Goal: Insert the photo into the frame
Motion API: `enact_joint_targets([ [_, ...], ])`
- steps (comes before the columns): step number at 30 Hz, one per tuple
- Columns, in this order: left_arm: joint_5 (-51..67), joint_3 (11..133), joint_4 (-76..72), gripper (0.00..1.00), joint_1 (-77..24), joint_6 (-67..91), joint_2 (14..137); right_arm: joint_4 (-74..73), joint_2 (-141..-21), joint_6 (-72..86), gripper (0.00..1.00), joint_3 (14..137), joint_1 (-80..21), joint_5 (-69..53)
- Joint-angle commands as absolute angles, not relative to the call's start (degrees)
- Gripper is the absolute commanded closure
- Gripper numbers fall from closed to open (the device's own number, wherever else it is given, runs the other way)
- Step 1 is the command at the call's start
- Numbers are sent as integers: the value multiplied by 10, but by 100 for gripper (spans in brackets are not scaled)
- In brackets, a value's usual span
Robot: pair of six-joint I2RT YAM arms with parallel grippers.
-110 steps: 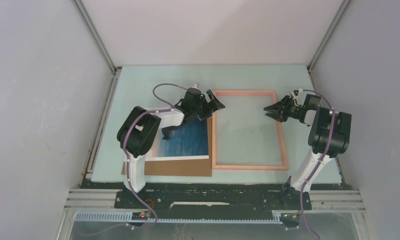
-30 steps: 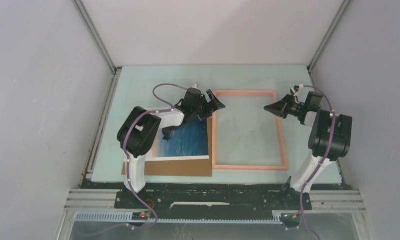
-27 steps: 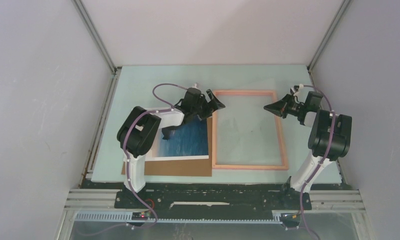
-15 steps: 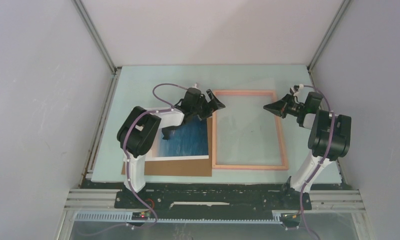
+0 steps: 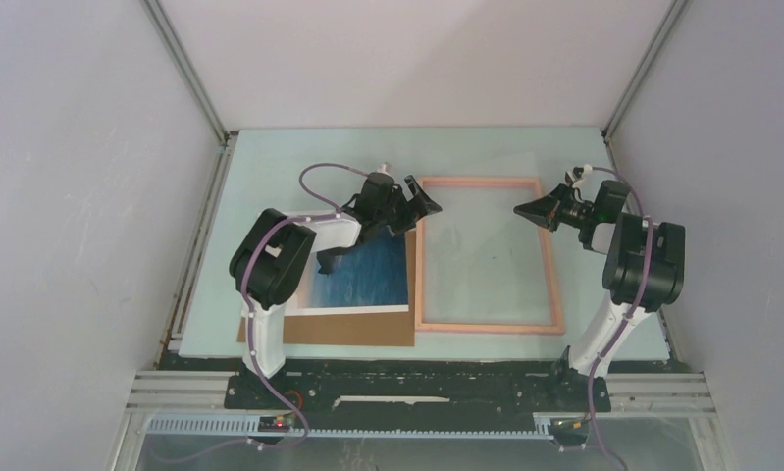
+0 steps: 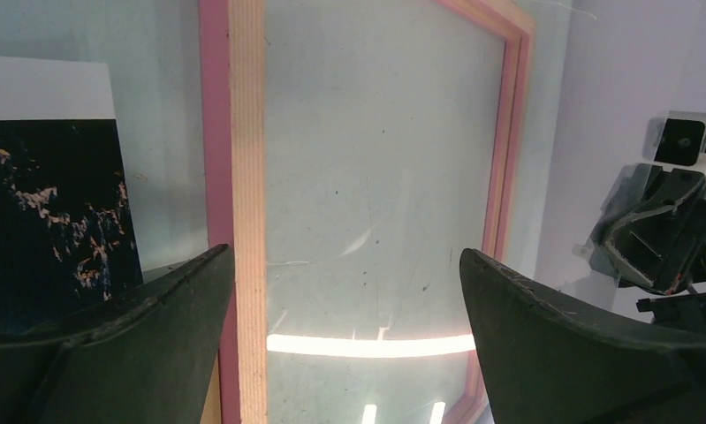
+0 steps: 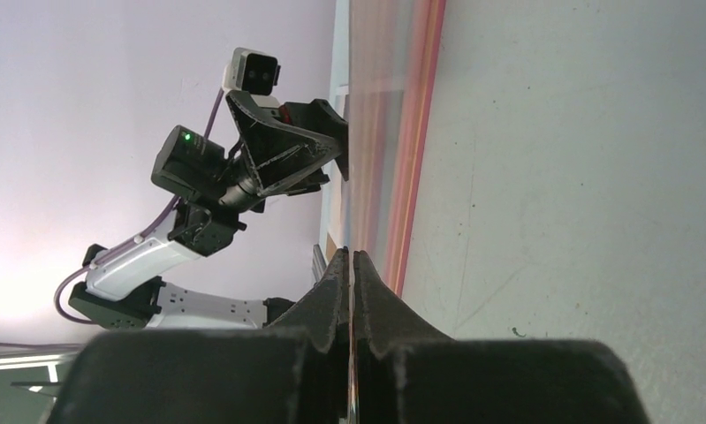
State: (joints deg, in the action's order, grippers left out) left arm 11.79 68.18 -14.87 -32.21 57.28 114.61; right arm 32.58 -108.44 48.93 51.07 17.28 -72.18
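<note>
The salmon-pink frame (image 5: 420, 255) lies flat on the pale green table, and its long side also shows in the left wrist view (image 6: 243, 177). The photo (image 5: 368, 275), blue sea with a white border, lies just left of it. My left gripper (image 5: 419, 203) hovers open over the frame's far left corner, with nothing between its fingers (image 6: 346, 250). My right gripper (image 5: 518, 209) is above the frame's right side. In the right wrist view it (image 7: 351, 253) is shut on a thin see-through sheet (image 7: 350, 132), seen edge-on and raised beside the frame's pink edge (image 7: 415, 132).
A plain brown cardboard sheet (image 5: 358, 330) lies under the photo's near edge, close to the table's front edge. Grey walls enclose the table on the left, back and right. The left arm's body (image 5: 270, 260) covers part of the photo.
The right gripper was open earlier and is now shut on the see-through sheet. Over the last second it has crept slightly left and away. The left arm has not moved.
</note>
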Motion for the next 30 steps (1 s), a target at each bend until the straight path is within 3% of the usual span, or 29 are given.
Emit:
enact_joint_targets([
  [1, 120, 672, -156, 3, -331, 560, 1116, 331, -1100, 483, 100, 526, 166, -722],
  [14, 96, 698, -97, 8, -339, 516, 1104, 249, -1106, 421, 100, 547, 163, -703],
  [19, 100, 706, -85, 8, -340, 514, 1111, 141, -1091, 353, 90, 569, 159, -677],
  [30, 100, 703, -94, 8, -343, 518, 1109, 72, -1075, 312, 68, 585, 158, -647],
])
